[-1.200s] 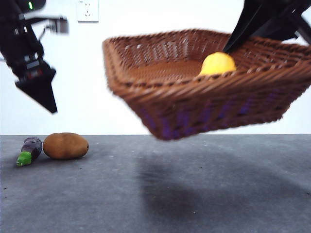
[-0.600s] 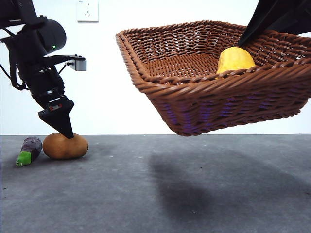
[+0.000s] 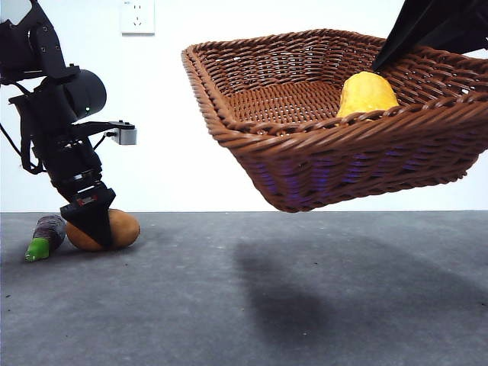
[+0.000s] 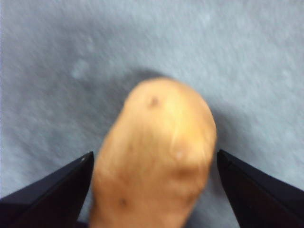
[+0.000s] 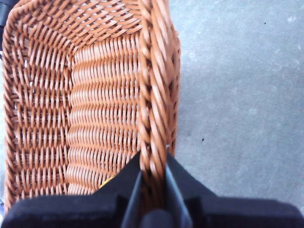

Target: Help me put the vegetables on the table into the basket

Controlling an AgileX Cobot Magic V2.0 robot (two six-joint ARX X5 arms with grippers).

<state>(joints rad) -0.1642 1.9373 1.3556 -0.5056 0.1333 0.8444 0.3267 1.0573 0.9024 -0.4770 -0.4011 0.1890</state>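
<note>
At the worktop's left end: the left end effector (image 3: 93, 226) is down over the large brown oval potato (image 3: 114, 228), jaws apart on either side of it, not yet closed.
Potato: lies on the dark grey speckled worktop (image 3: 305, 305), just beside the small dark-purple eggplant with green cap (image 3: 46, 235).
Handling, potato: looks smooth, rounded and firm, so it may slip; I would grip across the narrow middle, where the jaws now stand.
Basket: the dark-brown woven wicker basket (image 3: 328, 152) hangs tilted above the worktop, the right end effector (image 5: 152, 185) clamped on its braided rim.
Handling, basket: looks light and stiffish, though it may swing.
Inside: the lumpy yellow pepper-like vegetable (image 3: 367, 94).
</note>
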